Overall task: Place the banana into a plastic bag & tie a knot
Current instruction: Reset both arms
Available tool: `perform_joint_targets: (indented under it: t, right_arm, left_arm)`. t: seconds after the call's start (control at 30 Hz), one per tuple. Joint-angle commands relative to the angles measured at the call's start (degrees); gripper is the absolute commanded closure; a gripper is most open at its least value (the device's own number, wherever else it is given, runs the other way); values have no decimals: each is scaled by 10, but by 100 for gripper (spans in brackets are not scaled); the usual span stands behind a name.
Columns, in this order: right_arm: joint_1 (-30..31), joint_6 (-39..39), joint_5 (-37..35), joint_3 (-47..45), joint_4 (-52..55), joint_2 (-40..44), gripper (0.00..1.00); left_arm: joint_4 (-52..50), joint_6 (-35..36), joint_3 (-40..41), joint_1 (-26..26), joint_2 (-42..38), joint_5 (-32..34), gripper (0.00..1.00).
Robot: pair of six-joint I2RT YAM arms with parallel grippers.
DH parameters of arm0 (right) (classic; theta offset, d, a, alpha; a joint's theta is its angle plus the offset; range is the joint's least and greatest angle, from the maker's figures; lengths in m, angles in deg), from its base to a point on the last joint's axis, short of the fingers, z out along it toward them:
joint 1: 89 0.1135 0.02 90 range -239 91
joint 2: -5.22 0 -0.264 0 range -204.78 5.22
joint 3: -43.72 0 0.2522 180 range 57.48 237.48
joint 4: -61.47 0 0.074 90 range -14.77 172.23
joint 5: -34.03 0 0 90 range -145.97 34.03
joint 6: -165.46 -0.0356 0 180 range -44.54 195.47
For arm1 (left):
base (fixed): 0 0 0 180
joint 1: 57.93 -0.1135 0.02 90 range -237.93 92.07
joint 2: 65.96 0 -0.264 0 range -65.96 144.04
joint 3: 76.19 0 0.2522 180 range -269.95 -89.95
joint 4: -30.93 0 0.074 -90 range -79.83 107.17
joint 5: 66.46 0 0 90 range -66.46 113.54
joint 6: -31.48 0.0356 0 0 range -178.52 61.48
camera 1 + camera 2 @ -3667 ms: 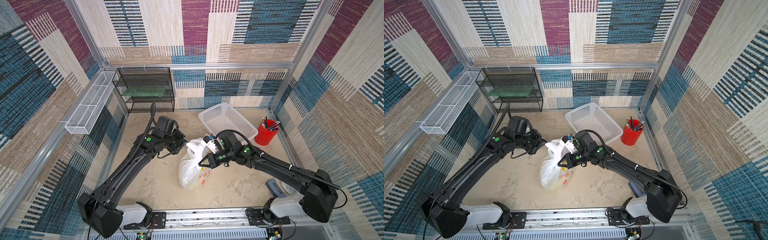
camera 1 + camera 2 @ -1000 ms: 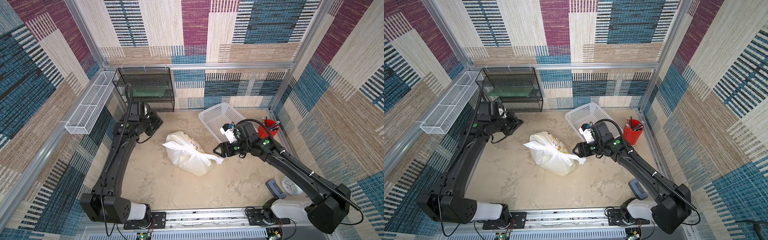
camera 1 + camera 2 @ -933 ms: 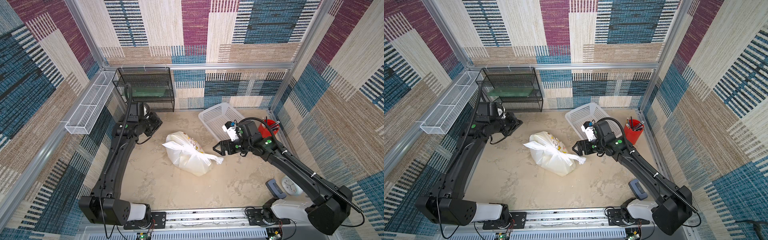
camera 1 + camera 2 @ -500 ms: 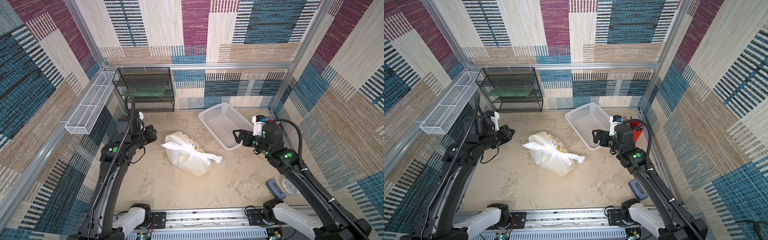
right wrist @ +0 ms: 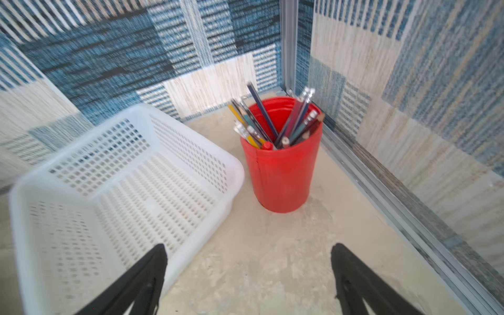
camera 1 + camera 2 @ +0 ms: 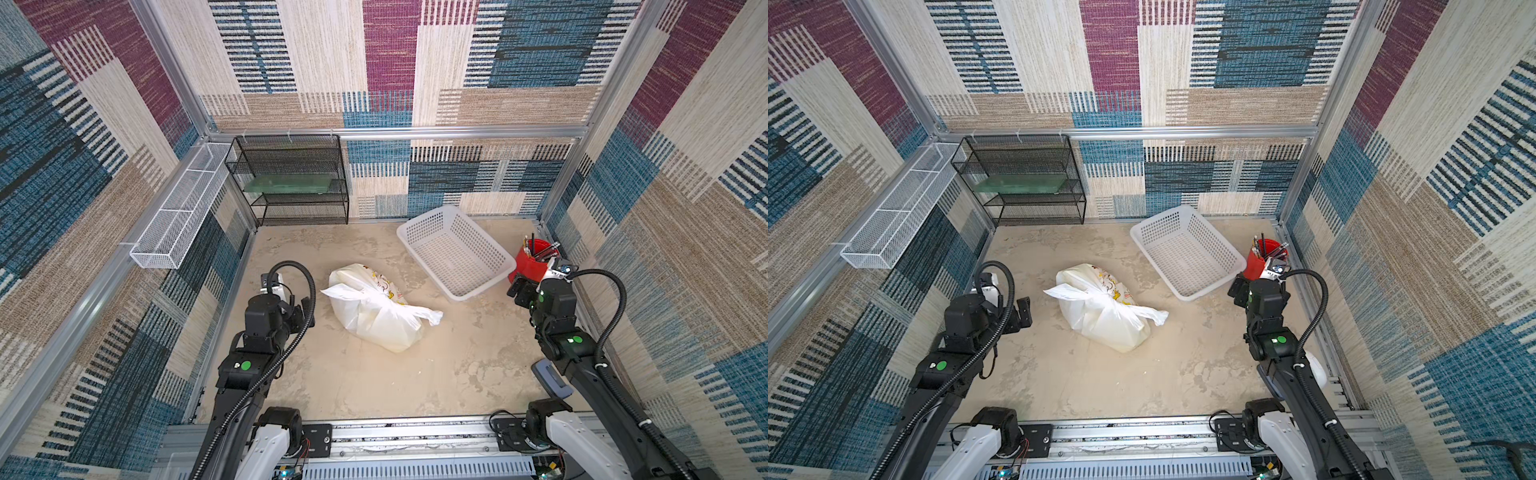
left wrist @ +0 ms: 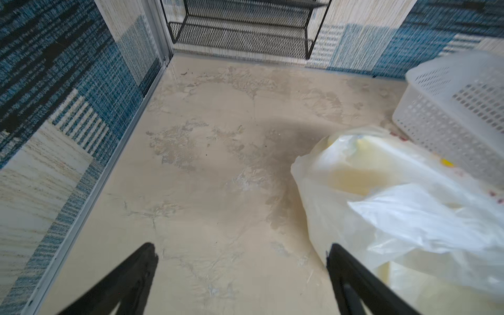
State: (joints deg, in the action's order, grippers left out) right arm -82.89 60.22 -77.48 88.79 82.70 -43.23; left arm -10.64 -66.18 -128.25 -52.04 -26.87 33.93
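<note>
The white plastic bag [image 6: 374, 322] lies on its side mid-table in both top views, cartoon prints on its far side. Its handles are bunched into a knot [image 6: 401, 308] on top, with loose ends sticking out left and right. The banana is hidden inside; only a pale yellow tint shows through the film [image 7: 354, 177]. My left gripper [image 6: 303, 309] hangs open just left of the bag, with bare table between its fingers in the left wrist view [image 7: 241, 248]. Well right of the bag my right gripper [image 6: 517, 289] is open and empty, facing the red cup [image 5: 281, 174].
A white perforated basket [image 6: 494, 270] stands at the back right, its near corner beside one right finger [image 5: 152, 261]. The red cup [image 6: 534, 266] holds pencils by the right wall. A black mesh shelf [image 6: 291, 183] stands at the back left, and a white wire tray [image 6: 178, 212] hangs on the left wall.
Both arms have drawn back from the bag toward their own sides. The left gripper went from shut to open. The knotted bag has not moved over the last second.
</note>
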Motion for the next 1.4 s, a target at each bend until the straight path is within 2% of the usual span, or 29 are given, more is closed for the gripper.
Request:
perform_joint_targets:
  t: [0.0,0.13,0.2,0.37,0.43,0.53,0.63,0.7,0.8,0.87,0.93,1.03,1.1,1.2,1.27,1.37]
  right_arm:
    - [-9,29,-11,-36,-100,-14,5]
    - [-11,69,-24,-85,-160,-43,5]
    - [-19,97,-13,-113,-211,-52,5]
    - [-32,140,22,-172,-376,-97,5]
    - [-38,152,39,-190,-446,-121,5]
    - [-56,157,60,-187,-505,-169,5]
    - [-69,152,89,-175,-565,-219,5]
    - [-75,147,100,-144,-551,-250,5]
    - [-73,145,128,-131,-549,-267,5]
    - [-69,146,143,-137,-566,-267,5]
    - [-62,150,150,-144,-583,-266,5]
    - [-51,139,148,-153,-598,-262,5]
    - [-37,150,136,-151,-596,-263,5]
    - [-38,157,132,-149,-614,-282,5]
    - [-50,149,141,-136,-616,-306,5]
    - [-53,151,153,-142,-656,-345,5]
  left_arm:
    - [60,69,50,-5,2,-1,0]
    - [154,68,126,-22,10,0,0]
    - [215,69,162,-46,22,-32,0]
    - [368,77,215,-92,119,-71,0]
    - [374,79,185,-110,177,-81,0]
    - [452,105,157,-124,270,-120,0]
    - [545,97,134,-144,348,-144,0]
    - [566,83,104,-156,399,-149,0]
    - [491,87,44,-158,441,-163,0]
    - [481,98,37,-157,447,-181,0]
    - [510,111,70,-145,421,-184,0]
    - [583,31,136,-138,369,-190,0]
    - [599,22,147,-110,360,-172,0]
    - [603,68,123,-95,393,-165,0]
    - [598,70,95,-98,429,-159,0]
    - [704,97,127,-83,483,-170,0]
